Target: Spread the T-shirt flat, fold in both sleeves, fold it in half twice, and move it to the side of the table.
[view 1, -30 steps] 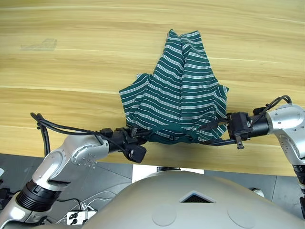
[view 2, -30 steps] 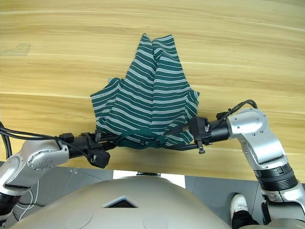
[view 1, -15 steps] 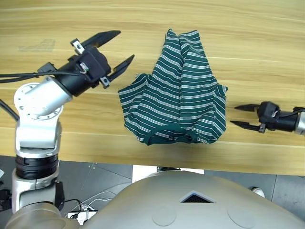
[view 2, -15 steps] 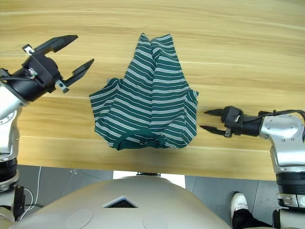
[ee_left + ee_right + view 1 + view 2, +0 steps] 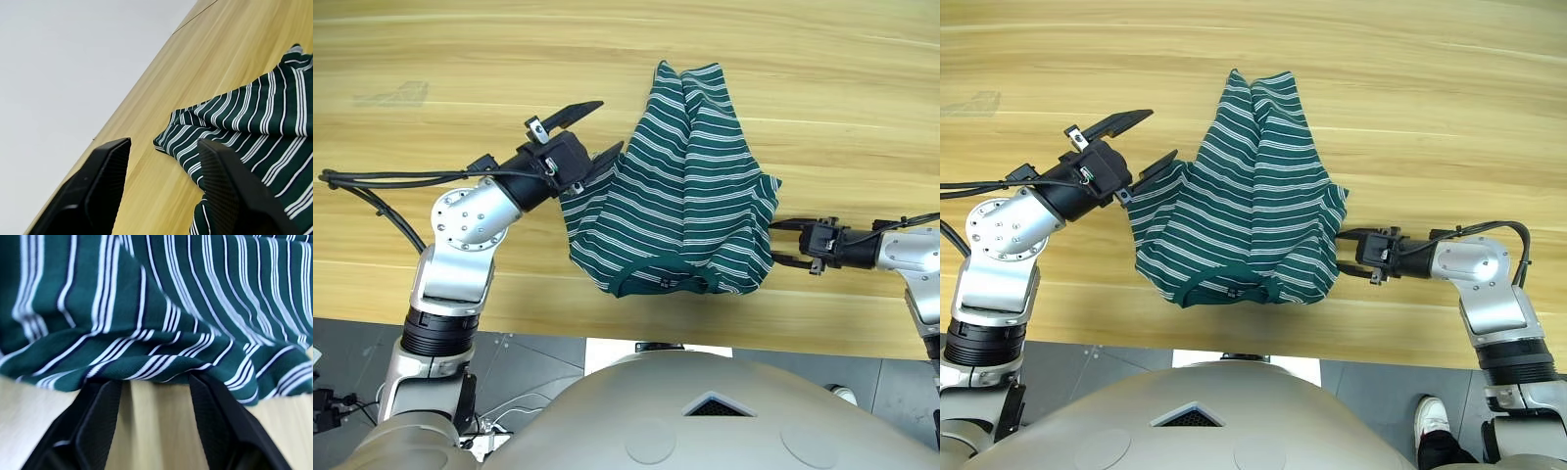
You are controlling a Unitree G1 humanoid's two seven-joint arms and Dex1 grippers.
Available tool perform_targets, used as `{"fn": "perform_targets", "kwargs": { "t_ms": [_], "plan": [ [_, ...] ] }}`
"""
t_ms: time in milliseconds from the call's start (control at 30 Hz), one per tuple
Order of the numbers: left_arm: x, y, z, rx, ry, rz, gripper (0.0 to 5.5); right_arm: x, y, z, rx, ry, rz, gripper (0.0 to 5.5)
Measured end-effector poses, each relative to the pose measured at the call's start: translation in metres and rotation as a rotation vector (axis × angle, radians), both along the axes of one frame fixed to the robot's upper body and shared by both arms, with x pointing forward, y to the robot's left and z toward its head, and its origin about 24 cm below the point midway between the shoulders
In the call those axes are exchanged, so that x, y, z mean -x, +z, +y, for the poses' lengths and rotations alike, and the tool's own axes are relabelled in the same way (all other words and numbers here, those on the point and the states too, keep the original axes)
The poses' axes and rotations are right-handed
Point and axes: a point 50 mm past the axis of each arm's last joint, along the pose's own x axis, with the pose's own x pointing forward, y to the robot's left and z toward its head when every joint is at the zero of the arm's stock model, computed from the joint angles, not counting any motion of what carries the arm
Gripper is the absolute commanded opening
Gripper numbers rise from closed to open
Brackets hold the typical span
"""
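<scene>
While the T-shirt (image 5: 690, 186) lies bunched on the table (image 5: 431, 49), I see the left gripper (image 5: 612, 123) agape, empty, at its ten o'clock, right gripper (image 5: 773, 242) likewise at four.

The tips of my right gripper (image 5: 1346, 252) vanish under the edge of the T-shirt (image 5: 685, 186), its sleeves lost in bunched folds, and whether my left gripper (image 5: 607, 125) touches it I cannot tell.

Grey tiled floor (image 5: 543, 364), loose cables (image 5: 514, 403) lying on it, plain white wall (image 5: 58, 58) behind.
</scene>
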Motion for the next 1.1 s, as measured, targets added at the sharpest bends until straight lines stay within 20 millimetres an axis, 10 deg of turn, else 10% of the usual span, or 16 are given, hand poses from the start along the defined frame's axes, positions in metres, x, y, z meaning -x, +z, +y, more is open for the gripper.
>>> {"fn": "perform_targets", "kwargs": {
  "t_ms": [233,433,633,733,900,1100],
  "plan": [
    [0.015,-0.032,-0.002,-0.062,-0.02,0.09,2.53,-0.007,0.011,0.012,-0.112,-0.006,-0.075,2.48],
    [0.021,-0.041,-0.003,-0.064,-0.031,0.122,2.53,0.001,0.07,0.088,-0.424,0.218,-0.294,2.48],
    [0.026,-0.055,-0.007,-0.066,-0.034,0.158,2.53,0.008,0.072,0.098,-0.477,0.224,-0.284,2.48],
    [0.03,-0.061,-0.009,-0.073,-0.041,0.17,2.53,0.003,0.048,0.08,-0.343,0.167,-0.227,2.48],
    [0.031,-0.06,-0.007,-0.095,-0.04,0.155,2.53,-0.013,0.04,-0.012,-0.149,-0.099,-0.107,2.48],
    [0.034,-0.061,-0.005,-0.1,-0.037,0.162,2.53,0.013,0.028,-0.026,-0.15,-0.084,0.107,2.48]
  ]
}}
